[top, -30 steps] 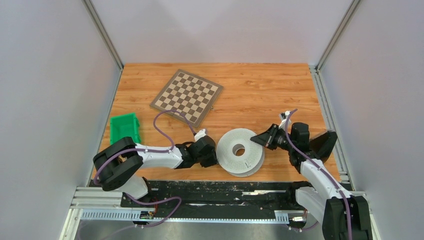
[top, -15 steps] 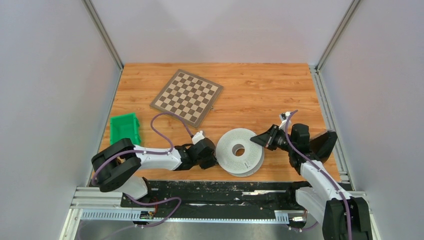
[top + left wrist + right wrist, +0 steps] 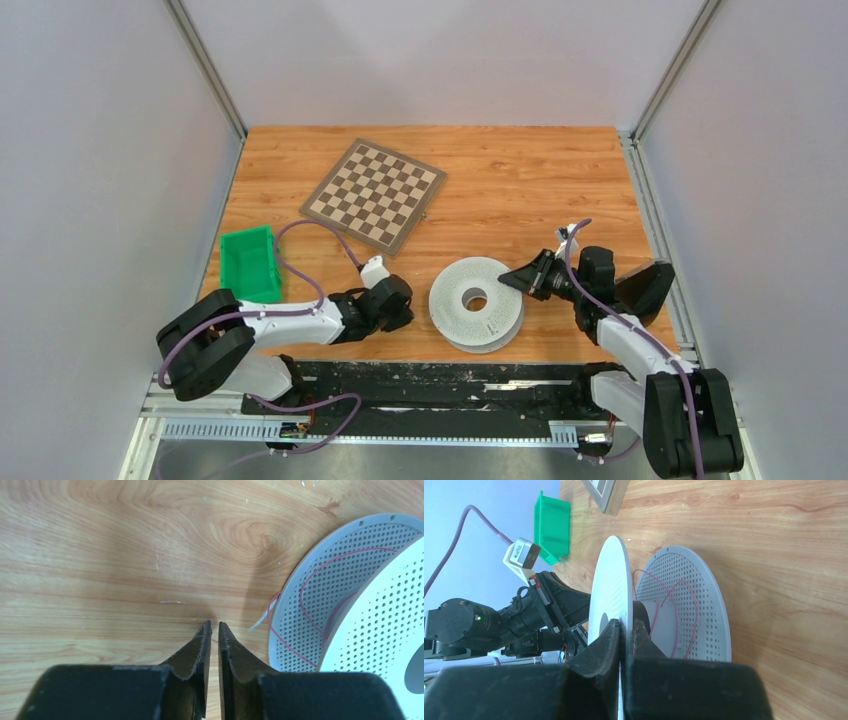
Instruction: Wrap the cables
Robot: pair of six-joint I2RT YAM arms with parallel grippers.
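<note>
A white perforated spool [image 3: 477, 303] lies flat on the wooden table, with a thin red cable [image 3: 295, 610] loosely looped between its two discs. My right gripper [image 3: 512, 279] is shut on the spool's upper disc [image 3: 611, 587] at its right rim. The red cable [image 3: 674, 597] shows against the lower disc [image 3: 704, 605]. My left gripper [image 3: 213, 625] is shut and empty, low over the bare wood just left of the spool; it also shows in the top view [image 3: 405, 316].
A green bin [image 3: 250, 262] sits at the left, and it also shows in the right wrist view [image 3: 551, 525]. A chessboard [image 3: 373, 193] lies at the back left. The table's front edge and a black rail [image 3: 420, 375] run below the spool.
My left gripper has pulled back to the left, away from the spool's left rim. My right gripper stays clamped on the spool's rim, which shifted slightly left.
</note>
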